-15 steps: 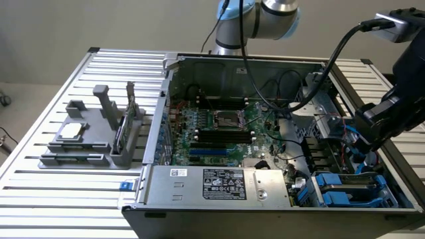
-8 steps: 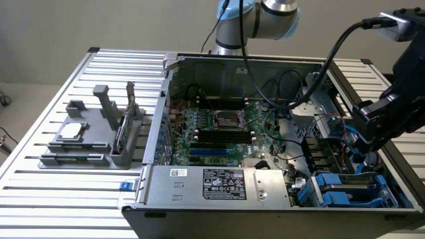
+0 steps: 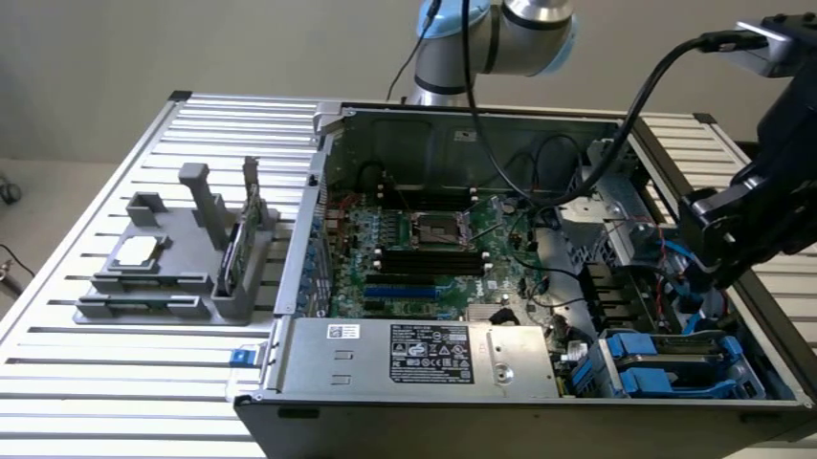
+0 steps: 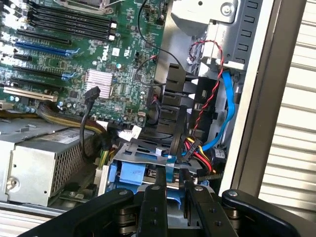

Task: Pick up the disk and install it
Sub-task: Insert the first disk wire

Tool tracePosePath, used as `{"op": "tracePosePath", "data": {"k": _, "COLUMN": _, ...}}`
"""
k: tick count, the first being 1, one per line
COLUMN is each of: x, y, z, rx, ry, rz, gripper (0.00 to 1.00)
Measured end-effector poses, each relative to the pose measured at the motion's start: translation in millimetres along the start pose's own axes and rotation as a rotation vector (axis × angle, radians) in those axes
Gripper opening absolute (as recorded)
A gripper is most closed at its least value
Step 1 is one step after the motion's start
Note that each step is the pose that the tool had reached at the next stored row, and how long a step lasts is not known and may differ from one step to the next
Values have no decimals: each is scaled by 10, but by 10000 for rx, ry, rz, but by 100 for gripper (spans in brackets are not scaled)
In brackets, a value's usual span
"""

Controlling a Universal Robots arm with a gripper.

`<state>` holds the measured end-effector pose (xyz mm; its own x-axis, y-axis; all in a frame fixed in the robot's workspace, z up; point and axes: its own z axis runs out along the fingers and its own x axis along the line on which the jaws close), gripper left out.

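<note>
My gripper (image 3: 717, 277) hangs over the drive bay at the exterior view's right side of the open computer case (image 3: 320, 191). In the wrist view the gripper (image 4: 175, 190) has its two black fingers (image 4: 157, 202) drawn to a narrow gap. A blue-edged strip of the disk (image 4: 172, 198) sits edge-on between them, so the gripper is shut on it. Most of the disk is hidden by the fingers. Its lower end points down among the blue carriers (image 4: 131, 175) of the bay.
Red, black and blue cables (image 4: 224, 113) hang beside the bay. The grey power-supply box (image 3: 422, 359) lies along the case front and the motherboard (image 3: 422, 249) behind it. At the exterior view's left, a grey fixture (image 3: 166, 277) holds a chip (image 3: 138, 251) and an upright card (image 3: 249, 220).
</note>
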<state>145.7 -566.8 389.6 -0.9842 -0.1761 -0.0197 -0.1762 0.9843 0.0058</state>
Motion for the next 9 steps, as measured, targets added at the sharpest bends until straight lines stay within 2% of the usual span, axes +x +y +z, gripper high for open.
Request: {"op": "tracePosePath", "data": {"k": 9, "x": -174, "y": 25, "z": -4, "rx": 0, "ry": 0, "rz": 49, "gripper": 25}}
